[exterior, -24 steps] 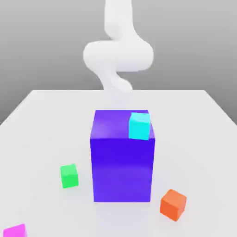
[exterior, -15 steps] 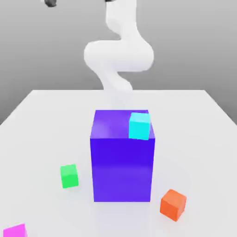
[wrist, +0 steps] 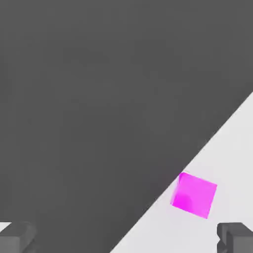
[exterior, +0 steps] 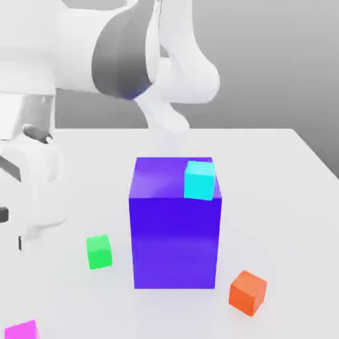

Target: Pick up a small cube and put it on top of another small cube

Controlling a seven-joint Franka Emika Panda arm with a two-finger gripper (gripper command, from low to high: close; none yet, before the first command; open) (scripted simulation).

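The small magenta cube (exterior: 21, 329) lies on the white table at the near corner on the exterior view's left, partly cut off by the frame. In the hand view the magenta cube (wrist: 193, 194) sits close to the table's edge. My gripper (wrist: 126, 239) is open above it, its two dark fingertips (wrist: 17, 237) far apart and nothing between them. The white hand housing (exterior: 32, 189) hangs over the table's left side, above the magenta cube. The small green cube (exterior: 98, 251) rests on the table left of the big block.
A tall purple-blue block (exterior: 175, 232) stands mid-table with a cyan cube (exterior: 199, 179) on its top. An orange cube (exterior: 247, 292) lies at the block's front right. The table edge (wrist: 197, 153) runs close by the magenta cube.
The arm has swung forward and down into the exterior view's left side, where before only its rear links showed. No cube has moved.
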